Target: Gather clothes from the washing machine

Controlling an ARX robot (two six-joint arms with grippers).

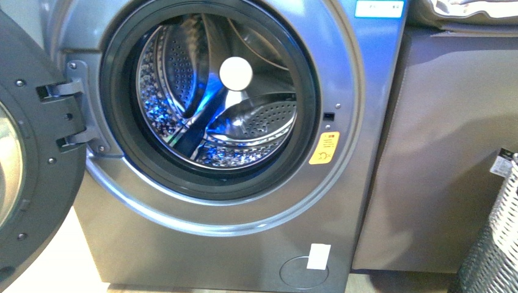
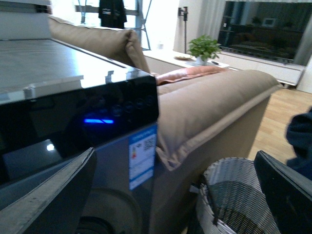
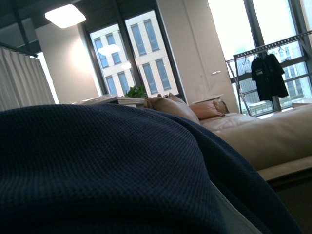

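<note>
- The washing machine (image 1: 244, 201) stood open and empty — the clothes (image 3: 97, 170) were outside it, draped over the right wrist.
- The left gripper (image 2: 175, 153) had its jaws apart, holding nothing; the right gripper was hidden under cloth, so I could not tell.
- Risk: loosely held cloth could slip short of the basket (image 1: 495, 244) beside the machine.

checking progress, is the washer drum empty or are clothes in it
Empty as far as visible: the drum shows only bare perforated steel. Navy clothes lie across the right wrist view.
</note>
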